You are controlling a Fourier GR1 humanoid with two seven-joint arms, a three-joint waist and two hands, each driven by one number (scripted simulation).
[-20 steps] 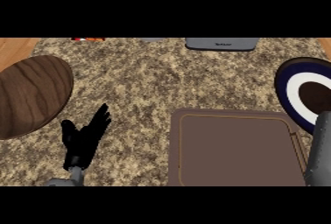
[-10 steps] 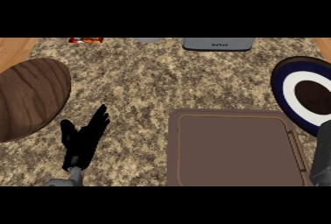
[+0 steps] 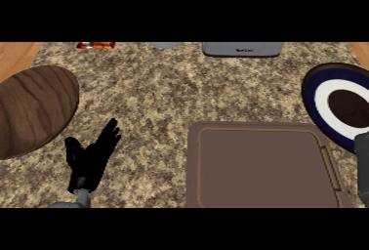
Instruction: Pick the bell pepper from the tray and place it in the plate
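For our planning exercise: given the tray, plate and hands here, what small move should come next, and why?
Probably bring the right arm in over the plate. The tray shows no pepper, that arm's hand is out of view beside the plate, and the left hand rests open far away.

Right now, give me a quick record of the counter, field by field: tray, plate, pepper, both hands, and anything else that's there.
tray: brown tray, lower centre-right, nothing visible on it
plate: dark blue and white plate at right edge, dark brown centre, partly cut off
bell pepper: not visible in this view
left hand: left hand open, fingers straight and pointing up, lower left, holding nothing
right hand: not in view; only a grey forearm shows at right edge
other: round wooden board at left; grey appliance at top edge; small red item top left
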